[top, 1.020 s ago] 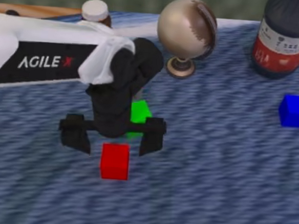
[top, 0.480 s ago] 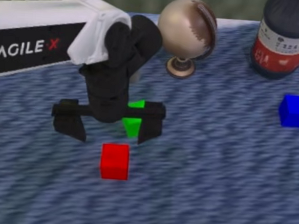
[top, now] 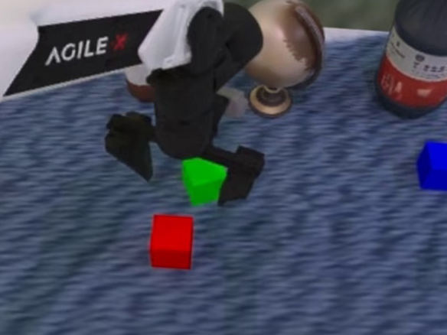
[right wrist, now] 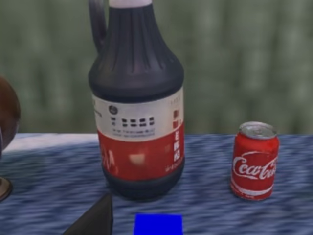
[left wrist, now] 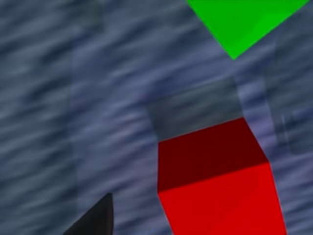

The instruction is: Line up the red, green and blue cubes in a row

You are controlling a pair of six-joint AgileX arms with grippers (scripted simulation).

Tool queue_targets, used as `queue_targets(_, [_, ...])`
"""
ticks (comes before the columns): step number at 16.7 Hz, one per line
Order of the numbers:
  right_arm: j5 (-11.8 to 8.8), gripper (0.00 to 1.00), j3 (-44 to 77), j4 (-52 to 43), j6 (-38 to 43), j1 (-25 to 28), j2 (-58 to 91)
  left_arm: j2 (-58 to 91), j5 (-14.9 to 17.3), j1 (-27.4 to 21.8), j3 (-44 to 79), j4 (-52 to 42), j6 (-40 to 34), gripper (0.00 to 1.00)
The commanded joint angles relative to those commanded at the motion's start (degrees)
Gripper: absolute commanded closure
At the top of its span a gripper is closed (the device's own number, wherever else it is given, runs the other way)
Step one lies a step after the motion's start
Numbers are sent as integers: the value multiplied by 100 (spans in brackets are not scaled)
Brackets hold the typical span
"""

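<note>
Since a moment ago our left hand (top: 185, 169) has swung back and turned, uncovering the green cube (top: 203, 180), which sits just beside its right finger (top: 240, 175). Its fingers are spread wide, holding nothing. Nearer to us, the red cube (top: 171, 241) rests on the tabletop (top: 317, 258). Far right lies the blue cube (top: 441, 165), near the dark bottle (top: 429, 55). We cannot tell our right hand's state.

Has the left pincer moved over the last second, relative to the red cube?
Yes. In the top view the left pincer, open, has drawn back from the red cube toward the globe, now with its right finger beside the green cube.
</note>
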Motion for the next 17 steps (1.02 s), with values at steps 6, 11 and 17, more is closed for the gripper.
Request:
queue_targets(6, [0,0,0,0,0,0,0,1015,55,160,1386,-563,2831,0])
queue_targets(11, [0,0,0,0,0,0,0,1568,76,300,2325,-848,4760,0])
queue_targets(17, [0,0,0,0,0,0,0,1695,78,351,2609,-905,5246,0])
